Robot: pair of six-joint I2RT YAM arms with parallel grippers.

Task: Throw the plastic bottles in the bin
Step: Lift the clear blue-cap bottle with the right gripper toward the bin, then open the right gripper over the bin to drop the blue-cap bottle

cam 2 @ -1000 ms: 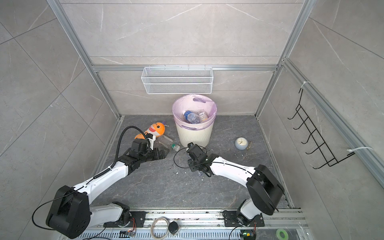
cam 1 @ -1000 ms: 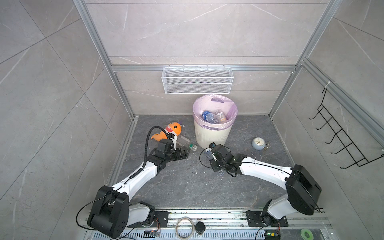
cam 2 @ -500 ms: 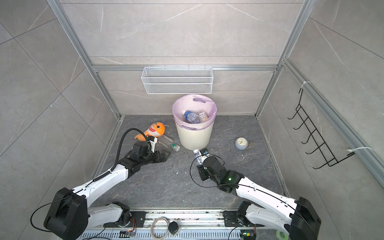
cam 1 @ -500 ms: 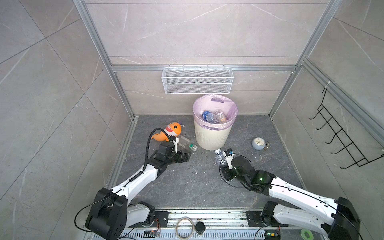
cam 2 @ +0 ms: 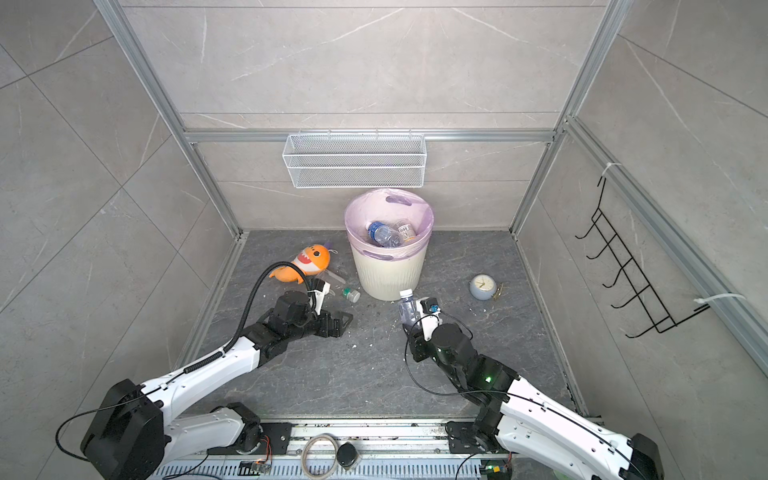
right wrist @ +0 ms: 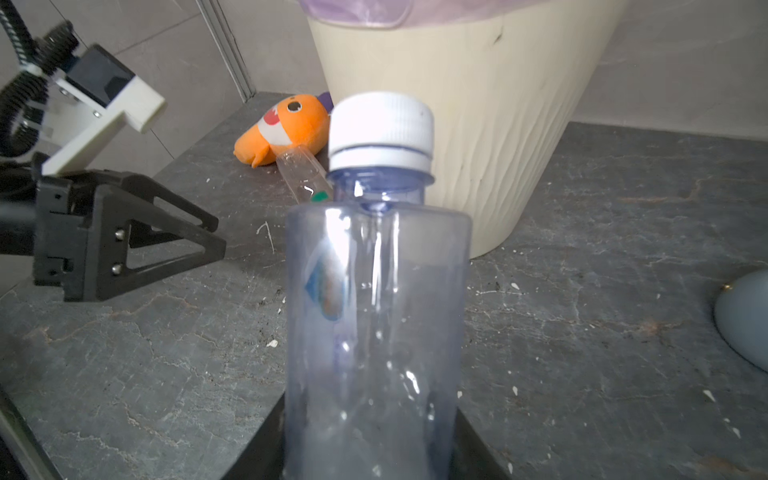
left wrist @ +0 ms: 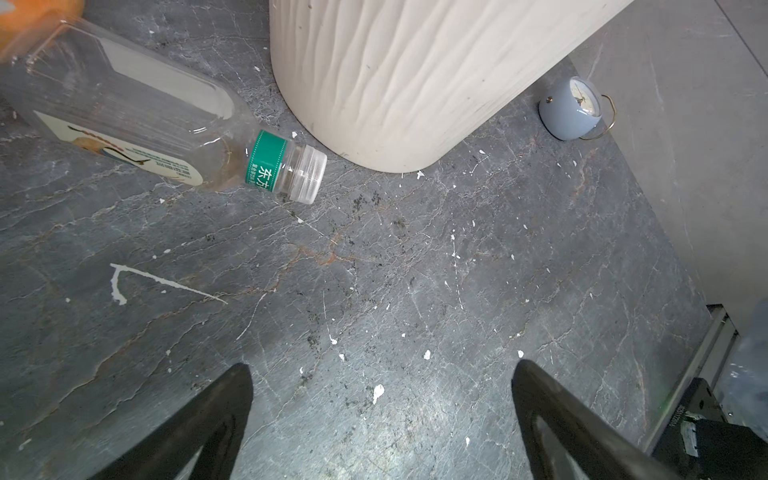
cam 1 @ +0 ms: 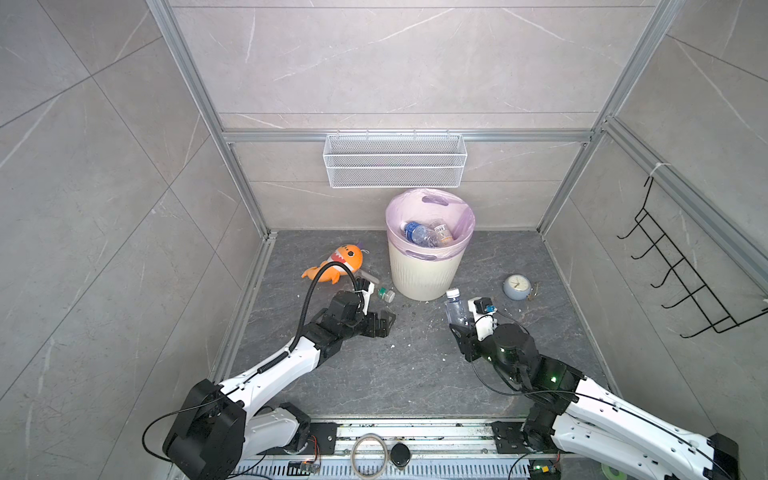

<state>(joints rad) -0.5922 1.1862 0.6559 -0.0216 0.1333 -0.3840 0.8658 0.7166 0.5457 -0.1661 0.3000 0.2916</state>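
Right wrist view shows the right gripper point(cam 1: 460, 329) clamped on a clear bottle point(right wrist: 374, 311), cap up, near the bin point(right wrist: 478, 124), likely for lifting over its rim. The left gripper point(left wrist: 382, 395) gapes empty, facing a floor bottle point(left wrist: 137, 112) beside the bin.

1 bottle point(cam 1: 386, 295) is lying left of the bin point(cam 1: 422, 274), a clock point(cam 1: 516, 286) is sitting right of it, and more bottles point(cam 1: 419, 233) are lying inside.
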